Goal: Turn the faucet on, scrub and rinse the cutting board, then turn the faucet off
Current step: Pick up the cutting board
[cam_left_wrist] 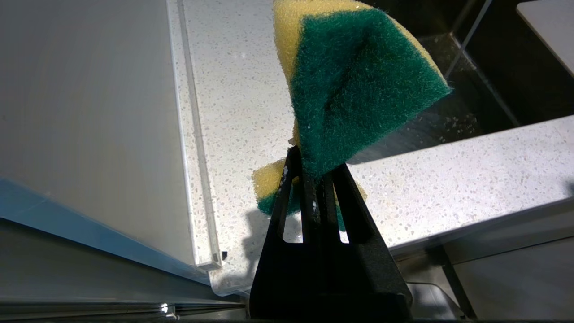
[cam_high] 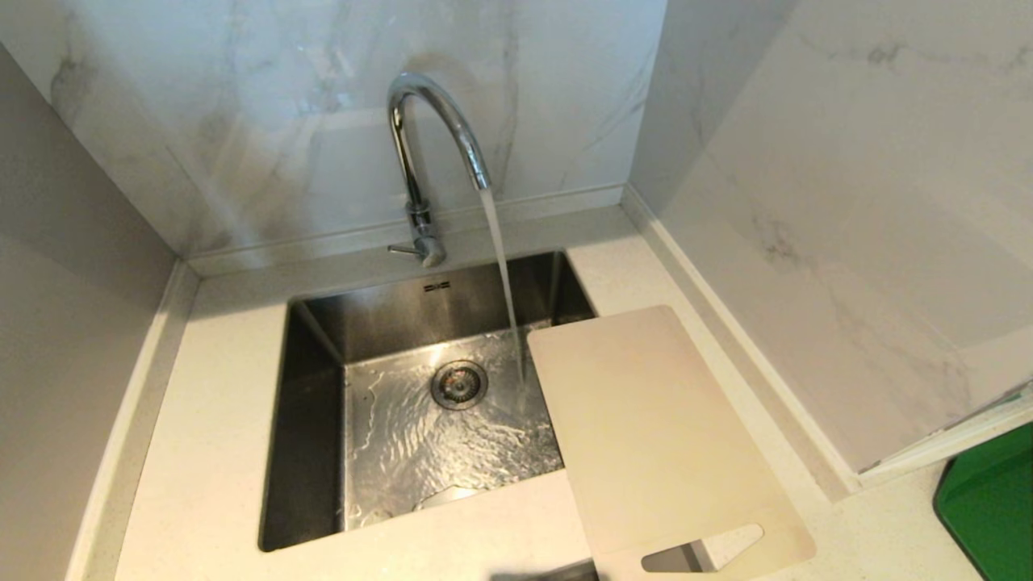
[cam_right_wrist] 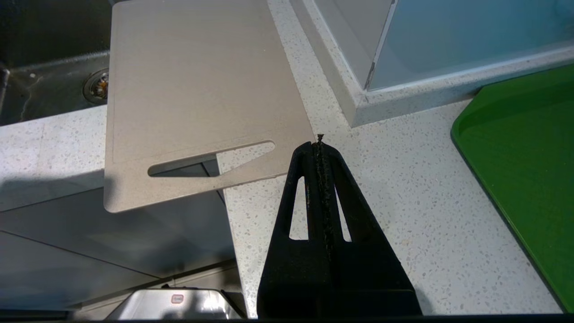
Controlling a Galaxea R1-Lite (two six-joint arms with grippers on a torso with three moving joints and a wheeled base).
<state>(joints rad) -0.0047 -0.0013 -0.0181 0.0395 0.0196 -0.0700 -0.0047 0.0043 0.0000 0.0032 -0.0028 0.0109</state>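
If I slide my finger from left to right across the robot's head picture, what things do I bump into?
Sink → faucet → drain → cutting board → green tray.

Ahead of the shut right jaws, bare surface (cam_right_wrist: pixel 403 188) is left between the cutting board (cam_right_wrist: pixel 197 89) and the green tray (cam_right_wrist: pixel 529 170); a wall corner (cam_right_wrist: pixel 358 103) blocks beyond. Before the left jaws, passage is filled by the clamped sponge (cam_left_wrist: pixel 354 85)
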